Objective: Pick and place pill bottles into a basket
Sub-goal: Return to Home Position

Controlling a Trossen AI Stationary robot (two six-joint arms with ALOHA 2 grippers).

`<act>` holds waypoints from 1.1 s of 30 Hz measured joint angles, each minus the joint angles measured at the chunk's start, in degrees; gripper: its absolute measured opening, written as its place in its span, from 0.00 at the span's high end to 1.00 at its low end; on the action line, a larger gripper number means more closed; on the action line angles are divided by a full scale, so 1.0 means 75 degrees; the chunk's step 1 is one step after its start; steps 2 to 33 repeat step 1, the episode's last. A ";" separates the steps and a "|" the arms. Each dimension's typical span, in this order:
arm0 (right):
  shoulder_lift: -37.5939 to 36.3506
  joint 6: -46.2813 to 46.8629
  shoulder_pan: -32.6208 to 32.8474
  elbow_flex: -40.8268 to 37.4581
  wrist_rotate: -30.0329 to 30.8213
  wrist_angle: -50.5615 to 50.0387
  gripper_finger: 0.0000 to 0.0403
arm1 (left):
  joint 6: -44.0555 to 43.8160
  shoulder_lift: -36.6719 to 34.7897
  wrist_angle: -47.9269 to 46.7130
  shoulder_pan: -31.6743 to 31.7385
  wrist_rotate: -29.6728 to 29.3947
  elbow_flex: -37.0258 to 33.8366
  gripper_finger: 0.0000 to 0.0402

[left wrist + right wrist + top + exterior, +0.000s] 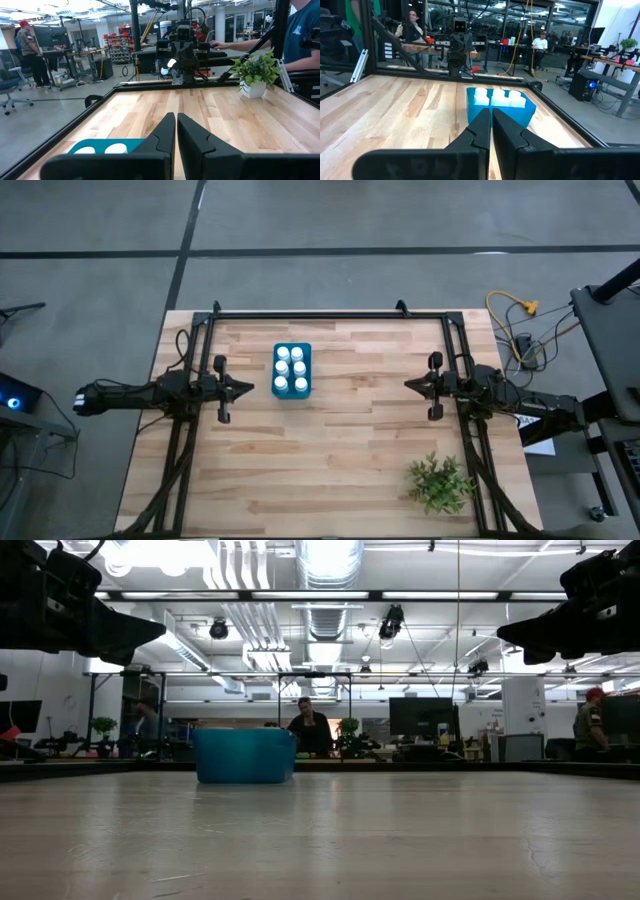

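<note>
The six pill bottles [291, 369] stand upright in the basket [292, 396], two rows of three, filling it. That tight packing is likely why none has tipped. The basket sits on the table [340, 440] toward the far rail and nearer the left arm. No bottle shows loose on the wood, so the loading looks finished. The left gripper [248, 388] hangs just beside the basket without touching it, its fingers pressed together on nothing. The right gripper [408, 385] faces it from well apart, likewise closed and empty. Both are raised off the table and level with each other, which reads as a rest pose kept away from the load. A potted plant [438, 483] sits near the right arm's base, playing no part. From table height the basket's wall hides every bottle. The left wrist view catches only a corner and two caps behind its own fingers, and the right wrist view shows the caps as separate white shapes, three across. No labels can be read.
</note>
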 joint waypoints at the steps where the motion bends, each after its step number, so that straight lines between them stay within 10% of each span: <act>1: 0.0000 0.0021 0.0000 0.0000 0.0000 0.0000 0.98 | 0.0001 0.0000 0.0002 0.0000 0.0002 0.0000 1.00; 33: 0.0000 0.0021 0.0000 0.0000 0.0000 0.0000 0.98 | 0.0001 0.0000 0.0002 0.0000 0.0002 0.0000 1.00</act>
